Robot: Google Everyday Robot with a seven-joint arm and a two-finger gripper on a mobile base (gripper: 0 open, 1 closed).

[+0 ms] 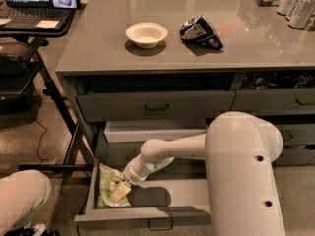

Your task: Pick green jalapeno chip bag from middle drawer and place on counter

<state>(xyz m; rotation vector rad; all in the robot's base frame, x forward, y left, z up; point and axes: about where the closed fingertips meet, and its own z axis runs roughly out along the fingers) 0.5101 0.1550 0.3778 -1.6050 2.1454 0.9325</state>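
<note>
The green jalapeno chip bag [106, 182] lies flat in the left end of the open middle drawer [189, 194], pale green and wrinkled. My gripper [120, 191] reaches down into the drawer from the right and rests on the bag's right side, covering part of it. My white arm's large upper segment [243, 176] hides the drawer's right end. The counter [162, 58] is a glossy grey-brown slab above the drawers.
A white bowl [146, 34] and a black and silver snack bag [199, 32] sit on the counter. Cans [295, 4] stand at its back right. A closed drawer [156, 106] is above the open one. A laptop stand [34, 9] is at left.
</note>
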